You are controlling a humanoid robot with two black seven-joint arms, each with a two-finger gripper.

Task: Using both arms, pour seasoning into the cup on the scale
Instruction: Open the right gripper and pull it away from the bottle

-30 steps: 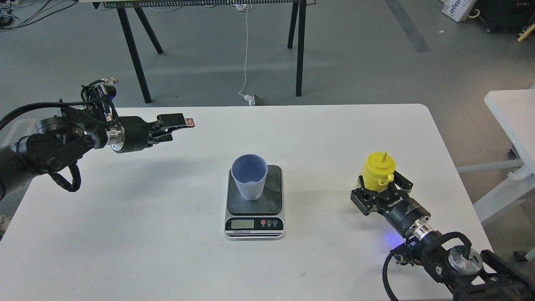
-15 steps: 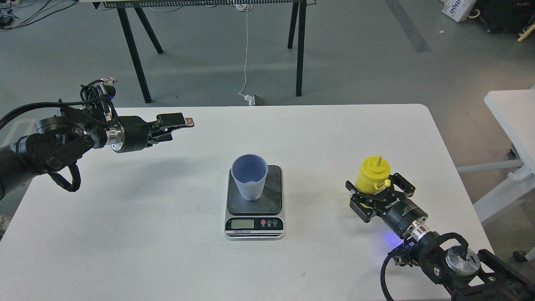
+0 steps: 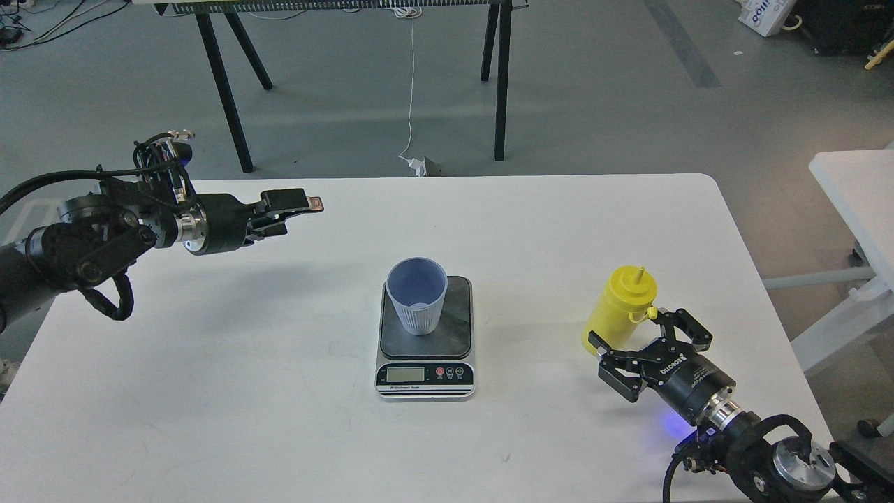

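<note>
The light blue cup point(image 3: 417, 295) stands upright on the dark platform of the scale point(image 3: 425, 360) at the table's middle. The yellow seasoning bottle point(image 3: 621, 302) stands upright on the table to the right, nozzle up. My right gripper point(image 3: 644, 337) is open, low at the bottle's near side, with its fingers spread by the base and not clamping it. My left gripper point(image 3: 299, 212) hovers above the table's far left, pointing right, well away from the cup, with its fingers wide open and empty.
The white table point(image 3: 279, 391) ends just right of the bottle. A second white table point(image 3: 855, 188) stands off to the right. Black trestle legs point(image 3: 501, 77) and a white cable point(image 3: 411, 91) are on the floor behind.
My right gripper has drawn back toward me, off the bottle's upper body. The bottle now stands free, slightly nearer and lower in view. The left arm has barely moved.
</note>
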